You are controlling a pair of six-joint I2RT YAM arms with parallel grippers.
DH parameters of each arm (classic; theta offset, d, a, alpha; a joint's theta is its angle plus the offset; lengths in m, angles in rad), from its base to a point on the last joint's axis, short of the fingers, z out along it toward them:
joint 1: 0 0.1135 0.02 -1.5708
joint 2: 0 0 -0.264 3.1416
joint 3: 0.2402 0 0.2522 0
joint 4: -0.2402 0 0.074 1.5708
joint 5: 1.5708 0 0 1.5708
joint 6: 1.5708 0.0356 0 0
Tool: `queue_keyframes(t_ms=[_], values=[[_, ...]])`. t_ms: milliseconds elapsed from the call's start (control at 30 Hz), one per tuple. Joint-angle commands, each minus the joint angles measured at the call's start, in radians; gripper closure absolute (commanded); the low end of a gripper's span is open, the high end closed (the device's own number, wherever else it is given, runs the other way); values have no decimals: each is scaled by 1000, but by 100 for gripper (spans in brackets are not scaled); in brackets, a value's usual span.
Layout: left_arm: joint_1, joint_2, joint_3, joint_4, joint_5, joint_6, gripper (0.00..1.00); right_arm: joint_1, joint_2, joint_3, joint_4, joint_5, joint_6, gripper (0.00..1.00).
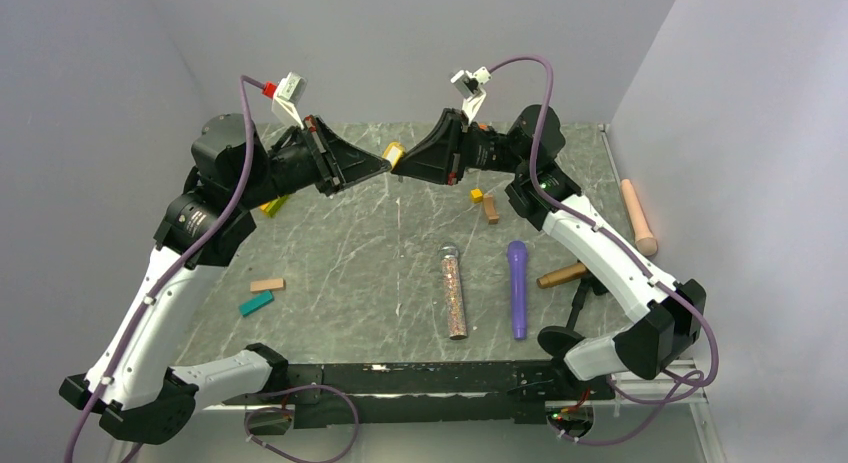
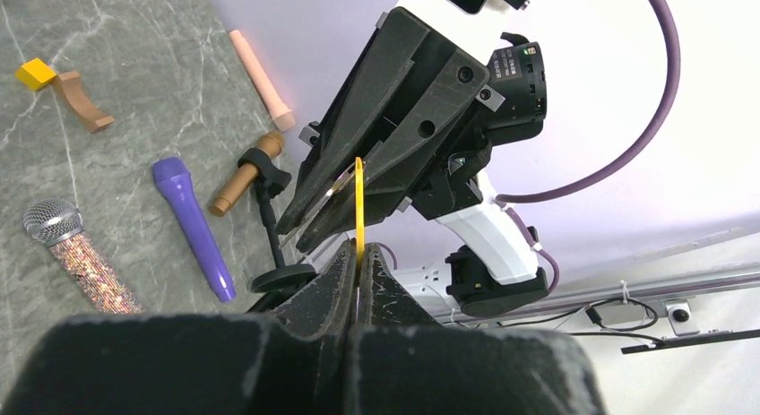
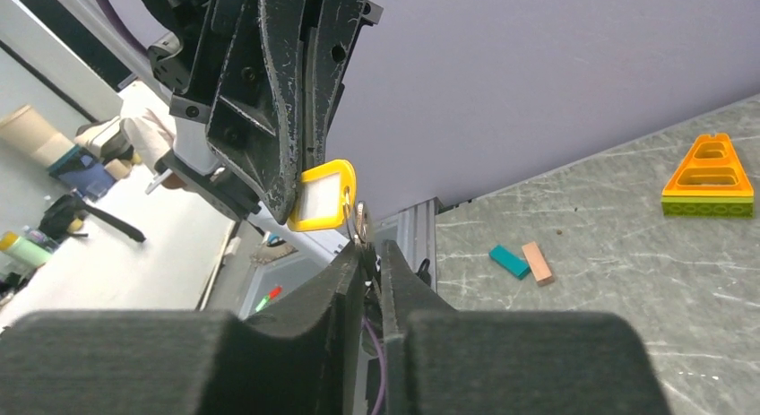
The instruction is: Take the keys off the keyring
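Observation:
Both grippers meet in mid-air above the far middle of the table. My left gripper [image 1: 386, 163] [image 2: 358, 252] is shut on a yellow key tag [image 1: 396, 154] with a white label, seen edge-on in the left wrist view [image 2: 359, 200] and flat in the right wrist view [image 3: 323, 196]. A small gold-tinted metal key [image 3: 360, 223] hangs on the ring at the tag's end. It runs into the tips of my right gripper [image 1: 404, 170] [image 3: 370, 250], whose jaws stand almost closed on it. The ring itself is mostly hidden.
On the table lie a glitter microphone [image 1: 454, 293], a purple microphone [image 1: 517, 288], a brown microphone on a black stand [image 1: 562, 276], a peach handle [image 1: 638, 217], a small yellow cube [image 1: 477, 195], a brown block [image 1: 491, 210], teal [image 1: 256, 303] and tan [image 1: 267, 284] blocks, and an orange-yellow triangular frame [image 3: 708, 168].

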Motion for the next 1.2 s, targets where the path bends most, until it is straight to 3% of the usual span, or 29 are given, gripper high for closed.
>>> queue_keyframes(t_ms=[0,300,433,600,733,900,1067,1167], values=[[6,-2,15,51,14,-20,100,4,-21,43,11,1,-35,88],[10,-13,-4,42,4,-24,99,4,-45,39,-63,-1,-76,100],[16,-32,-22,16,-15,-13,82,4,-67,53,-176,-3,-136,100],[35,-63,-54,-26,-15,16,43,4,-115,62,-360,5,-239,100],[67,-70,-23,-92,-24,73,31,6,-153,39,-452,-7,-268,100],[103,-44,14,-114,70,180,32,10,-174,42,-580,-31,-271,100],[106,42,33,-211,208,323,40,12,-110,137,-937,57,-271,100],[106,33,-11,-212,211,353,38,12,-42,152,-1131,80,-208,100]])
